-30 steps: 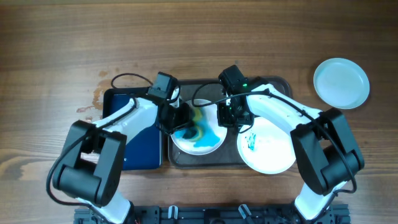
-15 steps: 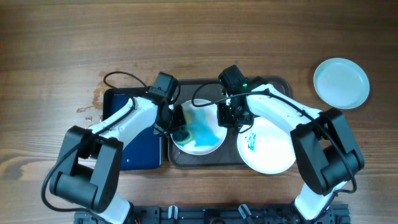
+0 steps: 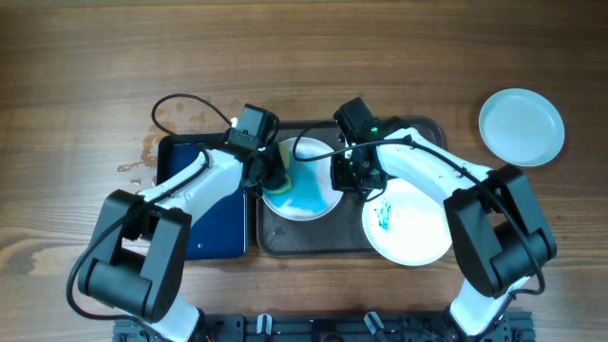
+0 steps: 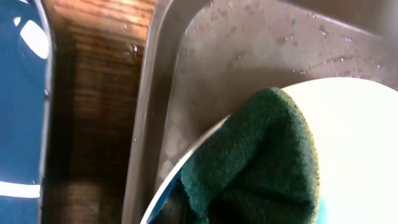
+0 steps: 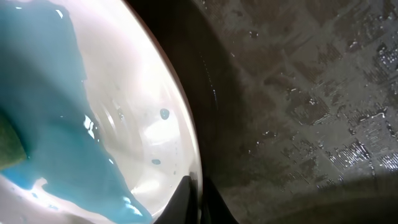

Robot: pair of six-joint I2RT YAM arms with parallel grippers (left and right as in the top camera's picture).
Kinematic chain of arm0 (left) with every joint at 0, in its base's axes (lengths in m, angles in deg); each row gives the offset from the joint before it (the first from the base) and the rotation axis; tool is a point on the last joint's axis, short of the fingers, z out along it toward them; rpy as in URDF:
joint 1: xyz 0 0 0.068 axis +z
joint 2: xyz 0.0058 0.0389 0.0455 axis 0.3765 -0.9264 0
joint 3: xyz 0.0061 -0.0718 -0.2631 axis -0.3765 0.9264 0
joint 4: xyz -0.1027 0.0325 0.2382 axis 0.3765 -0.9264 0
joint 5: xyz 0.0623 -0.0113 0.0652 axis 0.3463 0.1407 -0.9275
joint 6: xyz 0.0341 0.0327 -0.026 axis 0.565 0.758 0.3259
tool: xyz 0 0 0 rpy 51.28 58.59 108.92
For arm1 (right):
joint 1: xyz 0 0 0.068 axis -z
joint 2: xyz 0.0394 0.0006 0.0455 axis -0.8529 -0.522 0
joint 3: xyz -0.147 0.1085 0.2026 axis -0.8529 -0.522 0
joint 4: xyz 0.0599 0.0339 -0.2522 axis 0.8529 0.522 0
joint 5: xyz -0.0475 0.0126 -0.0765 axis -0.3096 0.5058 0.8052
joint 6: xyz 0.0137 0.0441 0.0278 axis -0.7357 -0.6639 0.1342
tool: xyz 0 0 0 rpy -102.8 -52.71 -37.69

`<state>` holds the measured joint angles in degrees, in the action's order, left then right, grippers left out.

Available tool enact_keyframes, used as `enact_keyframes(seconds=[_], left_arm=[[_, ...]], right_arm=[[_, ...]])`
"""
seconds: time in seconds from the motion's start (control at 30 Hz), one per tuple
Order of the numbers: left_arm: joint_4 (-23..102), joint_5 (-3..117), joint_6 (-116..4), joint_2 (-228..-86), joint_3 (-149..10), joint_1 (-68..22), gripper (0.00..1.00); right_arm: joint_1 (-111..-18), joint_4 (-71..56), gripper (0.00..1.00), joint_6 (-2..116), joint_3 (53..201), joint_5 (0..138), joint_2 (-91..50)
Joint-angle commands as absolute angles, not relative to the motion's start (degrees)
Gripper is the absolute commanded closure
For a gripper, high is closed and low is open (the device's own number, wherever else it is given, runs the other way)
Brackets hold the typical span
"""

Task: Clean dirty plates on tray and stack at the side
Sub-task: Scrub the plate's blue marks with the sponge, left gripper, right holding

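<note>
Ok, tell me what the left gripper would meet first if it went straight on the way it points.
The left gripper holds a green sponge lying over the rim of the white plate, so going on would likely press into that plate first, though depth is unclear.

Overhead bright, even, sharp. Wrist views dimmer, seemingly soft; glare on plate (image 5: pixel 146 134).
</note>
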<state>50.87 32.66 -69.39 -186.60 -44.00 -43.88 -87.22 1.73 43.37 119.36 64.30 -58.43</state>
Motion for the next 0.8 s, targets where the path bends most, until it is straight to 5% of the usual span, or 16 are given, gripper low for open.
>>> enact_keyframes(seconds=[0.0,0.4,0.77], left_arm=[[52.53,15.83,-68.07,-189.55,-44.29,-41.87,0.96],[64.82,19.16,-63.81,-186.6,-45.14,-47.05,0.96],[62.39,16.4,-63.9,-186.47,-45.14,-50.72,0.96]], right_arm=[[-86.63,3.87,0.95,44.04,118.25,69.43,-60.4],[-86.63,3.81,0.95,44.22,118.25,69.43,-60.4],[-86.63,3.83,0.95,44.85,118.25,69.43,-60.4]])
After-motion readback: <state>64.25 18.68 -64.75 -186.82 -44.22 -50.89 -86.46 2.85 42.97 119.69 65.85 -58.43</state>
